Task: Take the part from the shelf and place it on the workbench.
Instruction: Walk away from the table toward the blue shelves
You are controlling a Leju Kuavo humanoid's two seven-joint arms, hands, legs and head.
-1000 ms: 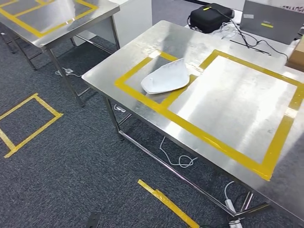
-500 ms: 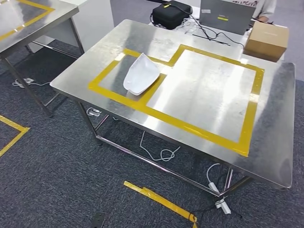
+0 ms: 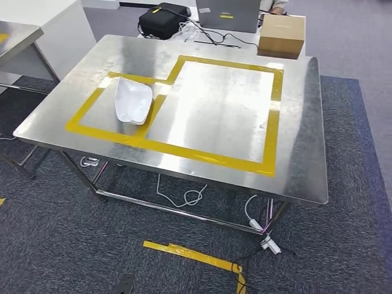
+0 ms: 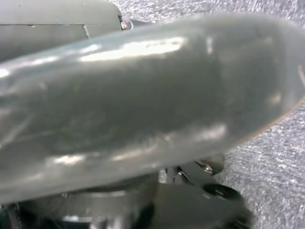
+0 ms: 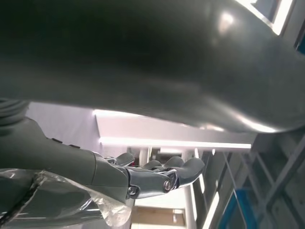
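A stainless-steel workbench (image 3: 296, 147) is seen in the head view, marked with yellow tape (image 3: 217, 160) in two adjoining rectangles. A white part (image 3: 133, 101) lies on the bench top inside the smaller rectangle, its edge reaching the tape strip that divides the two. At the far edge of the bench a black bag (image 3: 163, 19), a cardboard box (image 3: 281, 35) and the back of a grey laptop (image 3: 228, 13) are seen, the laptop being cut off by the frame. White cables (image 3: 185, 196) trail on the dark carpet beneath the bench, and a strip of yellow floor tape (image 3: 194, 254) lies nearer the camera. In the left wrist view a large, smooth, dark grey-green piece of the left hand itself is seen very close and blurred, and only dark, indistinct shapes are made out below it against the carpet. In the right wrist view the same kind of smooth grey piece of the right hand spans the frame overhead, and the fingers are seen beneath it, extended and lying close together. Crumpled clear plastic wrap (image 5: 65, 200) lies over the wrist. The right hand does not support the part.
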